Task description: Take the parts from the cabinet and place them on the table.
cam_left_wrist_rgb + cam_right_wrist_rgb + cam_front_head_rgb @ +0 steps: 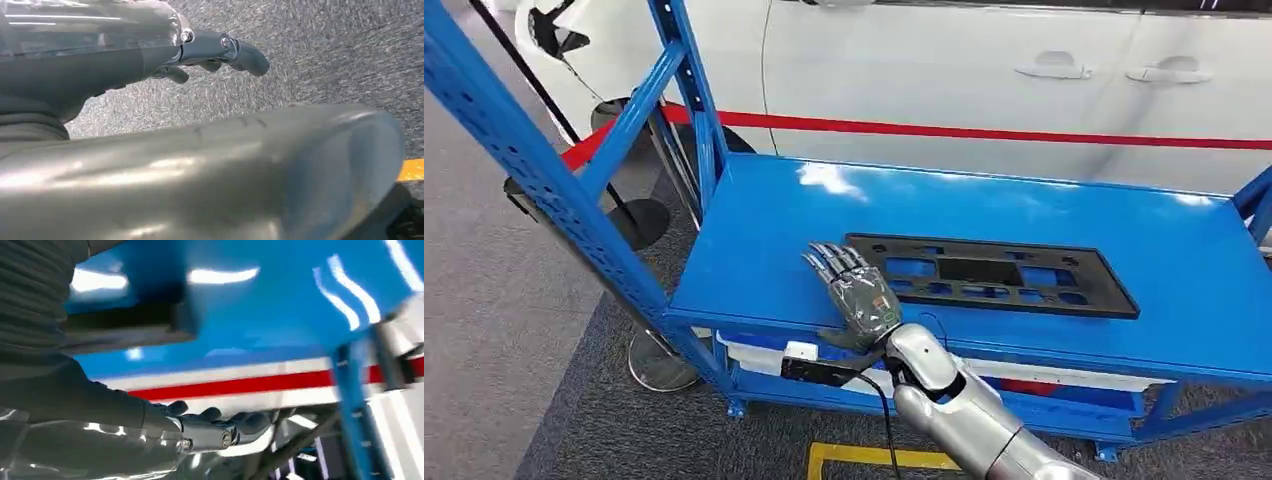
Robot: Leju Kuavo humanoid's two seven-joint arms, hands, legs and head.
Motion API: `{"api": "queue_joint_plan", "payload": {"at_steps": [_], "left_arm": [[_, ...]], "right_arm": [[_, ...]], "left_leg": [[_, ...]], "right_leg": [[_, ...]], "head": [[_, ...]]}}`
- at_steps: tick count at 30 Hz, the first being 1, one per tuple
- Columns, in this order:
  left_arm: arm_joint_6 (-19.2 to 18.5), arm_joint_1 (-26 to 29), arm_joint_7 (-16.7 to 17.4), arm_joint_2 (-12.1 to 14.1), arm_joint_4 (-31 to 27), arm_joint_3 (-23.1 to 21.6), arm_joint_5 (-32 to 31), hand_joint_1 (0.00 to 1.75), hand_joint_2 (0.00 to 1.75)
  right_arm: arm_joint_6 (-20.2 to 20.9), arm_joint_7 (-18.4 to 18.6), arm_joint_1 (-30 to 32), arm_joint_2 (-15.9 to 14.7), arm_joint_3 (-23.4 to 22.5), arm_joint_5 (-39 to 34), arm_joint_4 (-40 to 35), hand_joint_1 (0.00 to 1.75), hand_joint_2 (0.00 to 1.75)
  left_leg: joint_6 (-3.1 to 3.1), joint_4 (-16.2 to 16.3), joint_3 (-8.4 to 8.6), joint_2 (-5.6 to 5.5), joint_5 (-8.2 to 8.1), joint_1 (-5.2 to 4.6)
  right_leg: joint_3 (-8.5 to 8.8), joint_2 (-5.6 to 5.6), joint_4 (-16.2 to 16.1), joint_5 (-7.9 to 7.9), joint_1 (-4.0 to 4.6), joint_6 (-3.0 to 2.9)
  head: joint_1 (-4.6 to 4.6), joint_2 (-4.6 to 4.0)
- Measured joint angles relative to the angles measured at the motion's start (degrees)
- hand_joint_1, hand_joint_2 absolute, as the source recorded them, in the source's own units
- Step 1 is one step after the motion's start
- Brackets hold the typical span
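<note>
A flat black plastic part (989, 273) with several cut-outs lies on the top shelf of the blue cabinet (764, 240). My right hand (856, 290) is stretched out over the shelf's front edge, fingers straight and apart, with its fingertips just beside the part's left end. It holds nothing. In the right wrist view the black part (120, 325) shows as a dark slab on the blue surface, beyond my right hand (200, 432). My left hand (200, 50) hangs over grey carpet, its fingers loosely bent and nothing in them.
A white car (984, 70) with a red barrier belt in front of it stands right behind the cabinet. Slanted blue frame posts (534, 170) rise at the left. A round stand base (659, 365) and a yellow floor mark (864, 458) lie below. The lower shelf (1064, 385) holds white and red items.
</note>
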Motion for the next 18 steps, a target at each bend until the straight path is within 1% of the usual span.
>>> {"api": "queue_joint_plan", "payload": {"at_steps": [1,2,3,4,5,6,7,8,9,10,11,12,13,14,15,16,17,18], "left_arm": [[0.0,0.0,0.0,0.0,0.0,-0.1,0.0,0.0,0.0],[-0.1,0.0,0.1,0.0,0.0,-0.2,0.1,0.0,0.0],[-0.2,0.0,0.1,0.1,0.0,-0.3,0.1,0.0,0.0],[-0.2,0.1,0.1,0.1,0.0,-0.4,0.2,0.0,0.0],[-0.2,0.2,0.1,0.2,0.0,-0.4,0.2,0.0,0.0],[-0.2,0.2,0.1,0.2,0.0,-0.4,0.4,0.0,0.0],[-0.2,0.2,0.0,0.3,0.0,-0.4,0.6,0.0,0.0],[-0.2,0.2,0.0,0.4,0.0,-0.4,0.7,0.0,0.0],[-0.2,0.2,-0.1,0.4,0.0,-0.4,0.8,0.0,0.0],[-0.1,0.1,-0.2,0.4,0.0,-0.4,0.8,0.0,0.0],[-0.1,0.1,-0.2,0.4,0.0,-0.4,0.8,0.0,0.0],[-0.1,0.1,-0.3,0.4,0.0,-0.4,0.8,0.0,0.0],[0.0,0.2,-0.3,0.4,0.0,-0.4,0.8,0.0,0.0],[0.0,0.2,-0.3,0.5,0.0,-0.4,0.9,0.0,0.0],[0.0,0.2,-0.3,0.5,0.0,-0.4,0.9,0.0,0.0],[0.0,0.1,-0.3,0.5,0.0,-0.4,0.9,0.0,0.0],[-0.1,0.0,-0.3,0.5,0.0,-0.4,0.9,0.0,0.0],[-0.1,0.0,-0.4,0.5,0.0,-0.4,1.0,0.0,0.0]], "right_arm": [[-0.1,0.9,-0.7,0.0,-0.1,1.6,1.1,0.0,1.75],[-0.1,2.1,-1.3,0.0,-0.1,4.1,2.6,0.0,1.75],[-0.1,2.9,-1.7,0.0,-0.2,6.0,4.0,0.0,1.75],[-0.1,3.5,-2.0,-0.1,-0.2,7.2,5.0,0.0,1.75],[0.0,3.7,-2.3,-0.1,-0.2,8.2,6.1,0.0,1.75],[0.2,3.9,-2.7,-0.1,-0.2,8.8,7.0,0.0,1.75],[0.3,4.1,-3.2,-0.1,-0.2,9.5,8.0,0.0,1.75],[0.5,4.4,-3.9,-0.1,-0.2,10.1,8.8,0.0,1.75],[0.6,4.6,-4.6,-0.1,-0.2,10.3,9.3,0.0,1.75],[0.7,4.6,-5.1,-0.1,-0.2,10.6,10.0,0.0,1.75],[0.9,4.6,-5.4,-0.1,-0.1,10.8,10.4,0.0,1.75],[0.9,4.8,-5.5,-0.1,-0.1,11.0,10.6,0.0,1.75],[1.7,5.2,-6.0,0.0,0.0,11.4,11.1,0.0,1.75],[2.3,5.6,-6.4,0.0,0.1,11.8,11.4,0.0,1.75],[3.0,5.8,-6.8,0.0,0.2,12.0,11.7,0.0,1.75],[3.8,6.1,-7.3,0.0,0.3,12.2,12.1,0.0,1.75],[4.5,6.4,-7.6,0.0,0.5,12.2,12.4,0.0,1.75],[5.1,6.6,-7.8,0.0,0.7,12.3,12.7,0.0,1.75]], "left_leg": [[0.05,3.2,-1.44,-0.02,-1.89,-0.01],[0.0,8.2,-3.8,-0.02,-4.34,0.0],[-0.07,12.6,-5.99,-0.02,-6.09,0.0],[-0.16,15.9,-7.67,-0.02,-6.96,0.0],[-0.16,16.3,-7.92,-0.01,-6.3,0.0],[-0.11,14.3,-7.06,-0.01,-4.68,0.0],[0.02,9.8,-4.93,-0.01,-2.01,0.0],[0.24,4.4,-2.29,0.02,0.67,0.0],[0.59,-0.1,-0.3,0.09,1.7,-0.03],[0.8,-0.9,0.37,0.07,0.87,-0.43],[1.15,-0.8,0.2,-0.05,1.08,-0.28],[1.21,-0.8,0.18,-0.09,1.1,-0.36],[1.55,-0.8,0.24,-0.15,1.05,-0.64],[1.98,-1.4,0.45,-0.11,1.33,-0.33],[2.24,-1.6,0.69,-0.04,1.51,-0.14],[2.47,-1.7,0.71,-0.01,1.58,-0.08],[2.51,-1.7,0.65,-0.01,1.59,-0.06],[2.55,-1.7,0.65,-0.01,1.56,-0.06]], "right_leg": [[0.01,-0.12,0.0,-0.06,0.06,-0.47],[0.03,-0.14,0.0,-0.13,0.25,-0.61],[0.02,-0.16,0.1,-0.15,0.42,-0.69],[-0.03,-0.16,0.1,-0.22,0.57,-0.79],[0.01,-0.14,0.2,-0.24,0.64,-0.82],[0.05,-0.11,0.3,-0.31,0.71,-0.84],[0.1,-0.02,0.5,-0.46,0.71,-0.75],[0.14,0.08,0.8,-0.7,0.72,-0.6],[0.09,0.1,1.3,-1.03,0.71,-0.34],[-0.26,0.18,1.8,-1.31,1.13,0.05],[-0.34,0.16,1.8,-1.26,1.03,0.2],[-0.31,0.16,1.8,-1.24,1.04,0.24],[-0.18,0.14,1.6,-1.21,0.85,0.65],[-0.14,0.19,1.7,-1.39,0.87,0.98],[-0.27,0.17,2.6,-2.09,0.65,1.33],[-1.54,0.1,5.0,-3.8,0.61,1.76],[-3.57,0.11,9.2,-5.95,0.34,2.15],[-5.67,0.1,13.4,-7.75,0.13,2.45]], "head": [[-0.09,0.0],[-0.07,0.0],[-0.05,0.0],[-0.07,0.0],[-0.07,0.0],[-0.07,0.0],[-0.07,0.0],[-0.07,0.0],[-0.07,0.0],[-0.05,0.0],[0.07,0.0],[0.07,0.0],[0.04,0.0],[0.0,0.0],[0.04,0.0],[0.15,0.0],[0.13,0.0],[0.11,0.0]]}}
